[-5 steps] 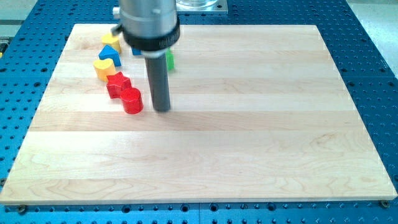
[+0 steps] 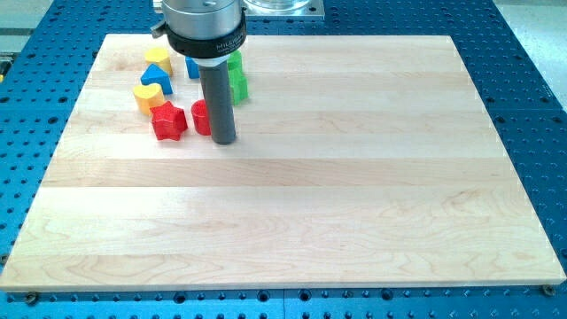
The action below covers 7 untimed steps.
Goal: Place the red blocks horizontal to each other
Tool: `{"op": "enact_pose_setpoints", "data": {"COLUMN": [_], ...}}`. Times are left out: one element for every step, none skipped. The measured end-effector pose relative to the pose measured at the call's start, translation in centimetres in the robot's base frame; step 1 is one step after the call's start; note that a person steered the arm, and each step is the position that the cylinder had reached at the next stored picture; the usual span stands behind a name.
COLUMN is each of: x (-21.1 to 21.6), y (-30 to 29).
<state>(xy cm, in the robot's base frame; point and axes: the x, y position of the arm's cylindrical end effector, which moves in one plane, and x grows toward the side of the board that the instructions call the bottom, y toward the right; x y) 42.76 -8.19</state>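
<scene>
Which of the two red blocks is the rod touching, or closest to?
The red cylinder: it sits right against my tip, partly hidden behind the rod, on its left in the view. The red star-shaped block lies further to the view's left, apart from the rod.

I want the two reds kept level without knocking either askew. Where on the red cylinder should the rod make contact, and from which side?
There is no grip here, only a push. My tip sits against the view's right side of the red cylinder, which looks level with the red star block to its left, a small gap between. Its round wall glances off-centre, so any nudge should probably meet its middle from the right.
</scene>
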Motion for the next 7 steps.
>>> {"op": "enact_pose_setpoints", "data": {"x": [1.2, 0.6, 0.4, 0.3, 1.5, 3.2, 5.4], "y": [-2.1, -3.5, -5.4, -6.9, -6.3, -4.4, -4.2]}}
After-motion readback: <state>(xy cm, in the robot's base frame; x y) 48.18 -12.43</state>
